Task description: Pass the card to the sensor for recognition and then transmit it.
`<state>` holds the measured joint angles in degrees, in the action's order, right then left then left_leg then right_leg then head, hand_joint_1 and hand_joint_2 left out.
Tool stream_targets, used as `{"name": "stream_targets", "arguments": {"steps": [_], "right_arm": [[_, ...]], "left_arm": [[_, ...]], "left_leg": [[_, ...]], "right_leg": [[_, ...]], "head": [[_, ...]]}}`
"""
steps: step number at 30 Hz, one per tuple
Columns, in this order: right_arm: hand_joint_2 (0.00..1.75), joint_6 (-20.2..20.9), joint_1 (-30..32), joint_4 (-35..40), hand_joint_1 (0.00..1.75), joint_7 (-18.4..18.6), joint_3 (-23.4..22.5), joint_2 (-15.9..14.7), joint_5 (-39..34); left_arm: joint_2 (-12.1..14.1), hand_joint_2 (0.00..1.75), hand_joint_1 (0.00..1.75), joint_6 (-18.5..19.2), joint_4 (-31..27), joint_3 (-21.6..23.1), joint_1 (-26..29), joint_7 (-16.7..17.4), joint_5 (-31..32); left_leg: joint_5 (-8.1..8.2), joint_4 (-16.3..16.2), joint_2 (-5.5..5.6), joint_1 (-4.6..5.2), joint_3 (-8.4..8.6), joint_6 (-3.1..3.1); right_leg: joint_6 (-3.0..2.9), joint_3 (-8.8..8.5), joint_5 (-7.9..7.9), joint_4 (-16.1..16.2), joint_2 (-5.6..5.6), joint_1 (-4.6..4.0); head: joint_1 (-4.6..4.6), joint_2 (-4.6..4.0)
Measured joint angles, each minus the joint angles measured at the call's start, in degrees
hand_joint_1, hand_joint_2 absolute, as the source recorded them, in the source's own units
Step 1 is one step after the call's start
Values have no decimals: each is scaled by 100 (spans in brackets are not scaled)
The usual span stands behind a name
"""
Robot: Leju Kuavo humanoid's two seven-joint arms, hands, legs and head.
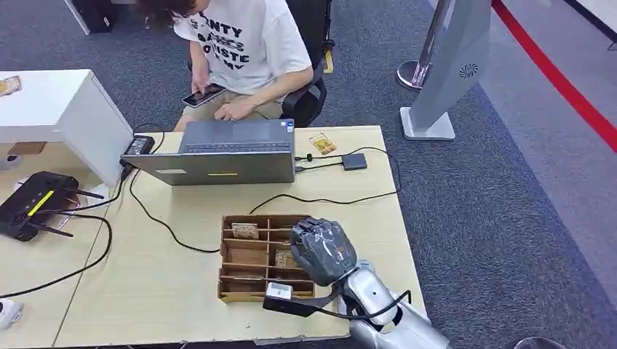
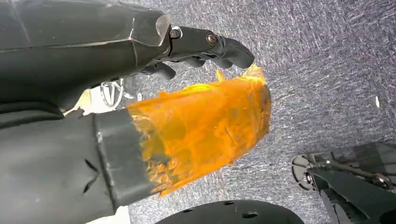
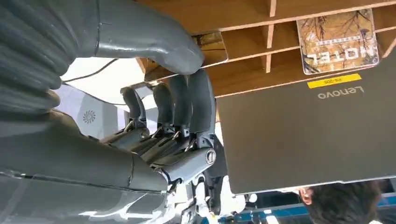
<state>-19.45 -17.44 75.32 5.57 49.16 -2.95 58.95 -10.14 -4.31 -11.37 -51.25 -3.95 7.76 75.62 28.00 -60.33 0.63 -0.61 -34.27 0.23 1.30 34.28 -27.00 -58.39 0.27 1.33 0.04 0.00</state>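
A wooden divided box (image 1: 231,293) sits near the table's front edge with several cards in it. My right hand (image 1: 322,251) is down over its right compartments. In the right wrist view the thumb (image 3: 154,44) overlaps a patterned card (image 3: 215,46) and the fingers (image 3: 196,98) curl in close beneath it, holding nothing. Another card (image 3: 337,39), printed HOTEL, lies in a further compartment, also seen as a card (image 1: 245,231). A small black sensor (image 1: 354,161) lies on a cable beside the laptop. My left hand (image 2: 140,116), its thumb wrapped in orange, hangs over carpet with fingers (image 2: 210,49) curled and nothing held.
A grey laptop (image 1: 225,166) stands behind the box, lid towards me, with cables trailing across the table. A person (image 1: 247,43) sits behind it holding a phone. A loose card (image 1: 322,142) lies by the laptop. A black router (image 1: 33,203) sits at left.
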Motion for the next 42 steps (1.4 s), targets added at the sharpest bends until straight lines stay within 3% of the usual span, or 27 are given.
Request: {"name": "stream_targets", "arguments": {"steps": [3, 7, 9, 12, 24, 27, 29, 30, 31, 40, 42], "right_arm": [[175, 26, 3, -76, 126, 2, -65, 0, 54], [175, 68, 9, -160, 96, 4, -140, 0, 103], [175, 83, 15, -197, 93, 13, -164, 0, 105], [175, 94, 41, -262, 72, 28, -212, 0, 107], [175, 107, 57, -337, 72, 28, -251, 13, 109], [175, 107, 57, -343, 56, 28, -251, 15, 111], [175, 111, 55, -341, 68, 28, -253, 15, 111], [175, 122, 53, -341, 112, 28, -253, 15, 114], [175, 135, 53, -343, 136, 28, -256, 15, 116], [175, 160, 45, -345, 175, 28, -267, 26, 120], [175, 160, 49, -347, 175, 26, -269, 31, 120]], "left_arm": [[2, 0, 0, 2, 0, 0, 0, 0, 9], [2, 0, 0, 2, 0, 0, -1, 0, 17], [2, 0, 0, 0, 0, 0, 0, 0, 26], [2, 0, 0, -4, 0, 0, -1, 0, 33], [2, 0, 0, -13, 0, 0, -3, 0, 48], [2, 0, 0, -13, 0, 0, -3, 0, 48], [2, 0, 0, -13, 0, 0, -3, 0, 48], [2, 0, 0, -13, 0, 0, -3, 0, 48], [2, 0, 0, -13, 0, 0, -3, 0, 48], [2, 0, 0, -13, 0, 0, -6, 0, 48], [2, 0, 0, -13, 0, 0, -4, 0, 50]], "left_leg": [[-1, 0, 0, 0, 1, 1], [-1, 0, 0, 0, 3, 1], [-2, 0, 0, 0, 4, 1], [-2, 0, 0, 0, 4, 1], [-2, 0, 0, 0, 3, 1], [-2, 0, 0, 0, 4, 1], [-2, 0, 0, 0, 4, 1], [-2, 0, 0, 0, 4, 1], [-2, 0, 0, 0, 5, 1], [-2, 0, 0, 0, 4, 1], [-2, 0, 0, 1, 3, 1]], "right_leg": [[0, -1, 0, 0, 0, 0], [-1, -3, 2, 0, 0, 0], [0, -3, 2, 0, 0, 0], [-1, -3, 4, 0, 0, 0], [-1, -3, 3, 0, 1, 0], [-1, -3, 3, 0, 1, 0], [-1, -3, 3, 0, 1, 0], [-1, -3, 3, 0, 1, 0], [-1, -3, 3, 0, 1, 0], [-1, -4, 3, 0, 0, 0], [-1, -3, 3, 0, 0, 0]], "head": [[2, 0], [0, 0], [0, 0], [2, 0], [2, 0], [2, 0], [2, 0], [0, 0], [2, 0], [2, 0], [2, 0]]}}
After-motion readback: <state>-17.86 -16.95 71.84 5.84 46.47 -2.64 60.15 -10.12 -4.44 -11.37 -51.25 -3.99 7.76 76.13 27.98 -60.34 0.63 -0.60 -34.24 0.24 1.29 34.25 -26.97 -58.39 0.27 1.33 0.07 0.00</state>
